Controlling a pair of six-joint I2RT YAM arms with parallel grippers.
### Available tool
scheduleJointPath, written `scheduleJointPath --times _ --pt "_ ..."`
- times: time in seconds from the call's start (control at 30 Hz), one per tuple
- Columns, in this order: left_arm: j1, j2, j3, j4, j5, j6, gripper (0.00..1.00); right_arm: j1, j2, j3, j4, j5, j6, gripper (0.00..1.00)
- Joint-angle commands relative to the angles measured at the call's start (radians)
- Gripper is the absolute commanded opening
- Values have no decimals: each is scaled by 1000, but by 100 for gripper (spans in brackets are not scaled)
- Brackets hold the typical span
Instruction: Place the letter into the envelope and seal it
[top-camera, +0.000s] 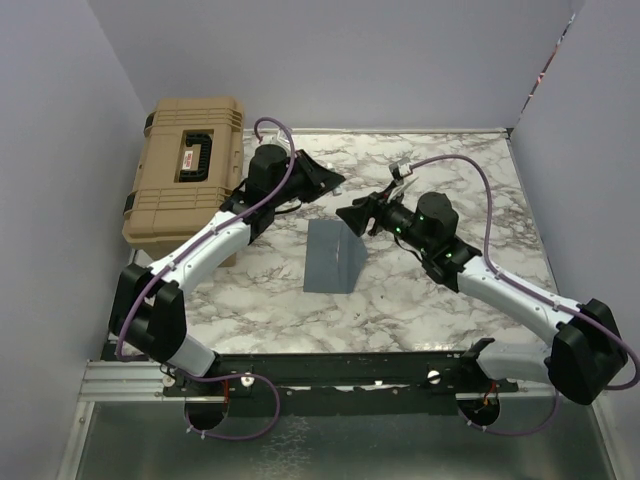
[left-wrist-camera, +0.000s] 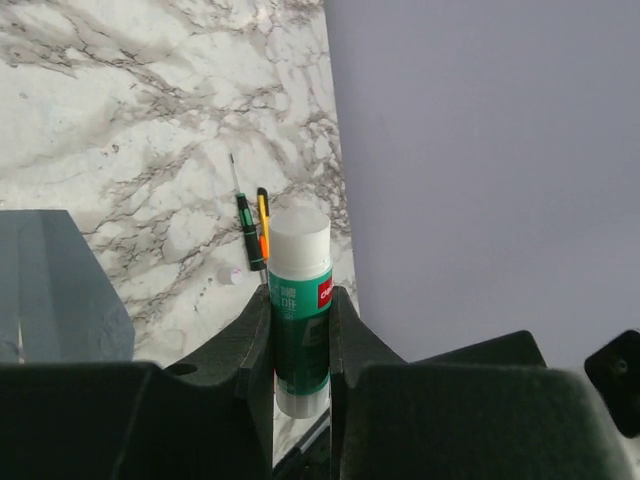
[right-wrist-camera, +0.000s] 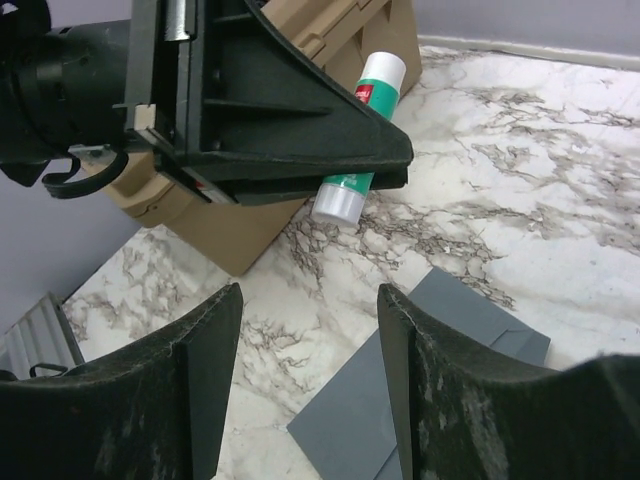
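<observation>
- The left pincer (left-wrist-camera: 300, 325) is clamped on a green-label glue stick with white ends (left-wrist-camera: 298, 255). It grips approx. the middle of the tube and holds it in the air above the white marble-pattern bench (top-camera: 260, 300).
- The right pincer (right-wrist-camera: 310, 315) has its fingers apart and holds nothing. It faces the glue stick from near, w/o touching it.
- Judged step: taking the cap off the glue, so the flap can be glued afterwards.
- To do it well, the right pincer should close squarely on the white cap only, not on the green label. Then it should pull straight along the tube axis while the left one keeps a firm clamp. A sideways pull could twist the stick out of the grip.
- The flat slate blue-grey paper envelope (top-camera: 330, 262) lies on the bench between the two arms, below both pincers. Its flap side seems a bit raised, i.e. not sealed yet.
- The letter shows in no view. Probably it is already inside the envelope, but this cannot be confirmed.
- The big tan hard plastic case with black handle (top-camera: 185, 170) sits at the far-left corner with its lid shut, contents hidden.
- Two thin screwdriver-like tools, one green-black and one orange (left-wrist-camera: 252, 228), lie on the bench toward the right wall.
</observation>
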Motion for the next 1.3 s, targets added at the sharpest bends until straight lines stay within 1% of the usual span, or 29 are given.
scheduleJointPath --times 0.0,0.13,0.23,0.33,0.4,0.47,0.53,0.6,0.63,0.67,0.7,0.73,0.77,0.83,0.9,0.93,1.0,1.03,1.1,1.13,1.27 --pt "-3 -65 -42 105 14 -64 0 5 46 57 56 12 15 58" --pt "-3 -85 -62 115 34 -61 0 5 76 90 70 38 43 57" --pt "-3 -96 -70 117 53 -59 0 5 105 118 71 35 59 57" --pt "-3 -99 -65 116 71 -50 0 5 125 120 107 25 86 57" --pt "-3 -102 -59 108 74 -40 0 5 141 129 110 32 101 55" --pt "-3 -100 -52 105 81 -36 0 5 151 137 103 57 118 48" --pt "-3 -99 -48 107 91 -34 0 5 150 133 101 88 138 36" --pt "-3 -103 -47 108 96 -26 0 5 146 122 110 113 160 19" --pt "-3 -107 -47 110 98 -18 0 5 139 115 112 125 174 12" --pt "-3 -111 -44 110 104 -5 0 5 133 106 119 130 186 8" --pt "-2 -115 -39 107 106 19 5 5 124 97 134 125 195 4" --pt "-1 -120 -34 100 104 33 15 5 118 90 138 113 202 1" --pt "1 -126 -31 97 104 46 20 5 112 86 140 98 202 1" --pt "3 -135 -26 100 100 69 26 5 103 73 155 59 197 1" --pt "7 -143 -24 100 90 89 27 5 95 64 164 33 198 1" --pt "10 -146 -25 101 86 97 27 5 91 60 168 22 201 1" --pt "15 -145 -25 105 86 116 23 5 85 59 182 2 208 1" --pt "17 -143 -25 109 89 124 18 5 83 59 182 -3 213 1" --pt "19 -140 -24 122 104 140 3 5 78 64 183 -20 230 1" --pt "19 -141 -25 129 107 148 0 4 75 67 184 -29 240 1" --pt "23 -160 -45 198 140 192 0 -6 56 71 182 -61 334 1"
